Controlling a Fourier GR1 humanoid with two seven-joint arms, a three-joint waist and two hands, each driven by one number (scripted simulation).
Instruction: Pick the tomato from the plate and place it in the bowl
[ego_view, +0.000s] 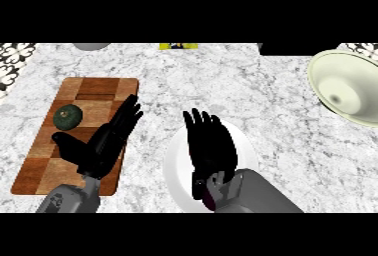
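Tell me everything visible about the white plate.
The white plate is round, plain and glossy-looking, lying flat on the grey marbled counter near the view's lower middle. The right hand stretches over it with fingers straight, hiding most of its centre, and the grey forearm covers its near edge. Only the left rim and a strip on the right show. Only a small dark-red bit of a tomato can be seen on it, by the right palm near the wrist; the rest is hidden.

Illumination even and bright across the marble counter (221, 85); shadows faint, no glare, slight softness throughout, edges undistorted.
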